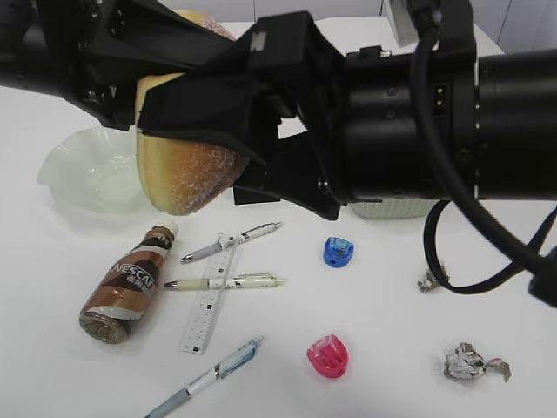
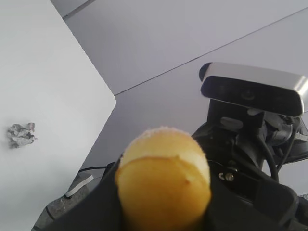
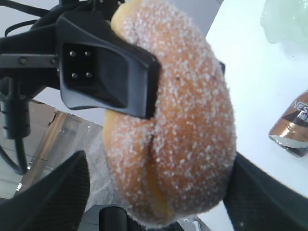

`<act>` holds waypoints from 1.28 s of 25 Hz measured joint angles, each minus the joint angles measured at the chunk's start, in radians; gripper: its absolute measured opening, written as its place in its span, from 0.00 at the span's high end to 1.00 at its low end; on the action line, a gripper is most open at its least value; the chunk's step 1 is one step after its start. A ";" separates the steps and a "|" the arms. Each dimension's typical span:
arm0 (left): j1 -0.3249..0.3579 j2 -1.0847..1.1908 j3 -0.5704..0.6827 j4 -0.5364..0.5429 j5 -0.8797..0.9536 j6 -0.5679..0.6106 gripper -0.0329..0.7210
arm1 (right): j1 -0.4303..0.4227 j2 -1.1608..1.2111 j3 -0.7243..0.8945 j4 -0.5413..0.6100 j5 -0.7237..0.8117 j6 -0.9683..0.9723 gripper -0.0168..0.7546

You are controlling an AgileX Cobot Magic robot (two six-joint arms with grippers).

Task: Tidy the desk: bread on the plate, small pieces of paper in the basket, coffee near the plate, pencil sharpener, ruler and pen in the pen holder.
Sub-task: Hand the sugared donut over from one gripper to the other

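The left gripper [image 3: 126, 72] is clamped on the sugared bread [image 1: 187, 165] and holds it in the air above the rear left part of the tabletop [image 1: 383, 305], close to the exterior camera. One black finger [image 3: 108, 77] presses flat against the bread's sugared side; the left wrist view shows the pale cut edge of the bread [image 2: 163, 180] between the jaws. The right gripper [image 3: 154, 202] stands wide open around the bread; its two dark fingers flank the bread in the right wrist view without visibly touching it.

The pale green plate [image 1: 87, 170] sits near the rear left edge of the tabletop, bare, with the bread hanging just beside and above it. The coffee bottle [image 1: 128, 283] lies on its side toward the front left, cap pointing to the rear. Just to its right the clear ruler [image 1: 209, 296] lies on the surface, with two pens crossing it: a grey and white pen [image 1: 231, 241] over its rear end and a cream pen [image 1: 224, 281] across its middle. A third pen, blue and white [image 1: 207, 376], lies near the front edge.

The blue pencil sharpener [image 1: 338, 252] sits near the middle of the tabletop; the pink pencil sharpener [image 1: 327, 356] sits nearer the front edge. A crumpled paper scrap [image 1: 474, 362] lies toward the front right corner, and a smaller scrap [image 1: 428, 280] lies behind it, beside a black cable [image 1: 487, 235]. A white basket-like object [image 1: 392, 209] is mostly hidden behind the arm.
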 joint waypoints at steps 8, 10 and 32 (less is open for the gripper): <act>0.000 0.000 -0.001 0.008 0.000 -0.004 0.67 | 0.000 0.000 0.000 -0.020 -0.002 0.000 0.18; 0.002 0.000 -0.005 0.016 0.000 -0.007 0.67 | 0.000 0.000 -0.002 -0.034 -0.002 0.006 0.18; 0.100 0.000 -0.065 0.205 -0.062 -0.083 0.67 | 0.000 0.031 -0.017 -0.145 0.015 0.033 0.19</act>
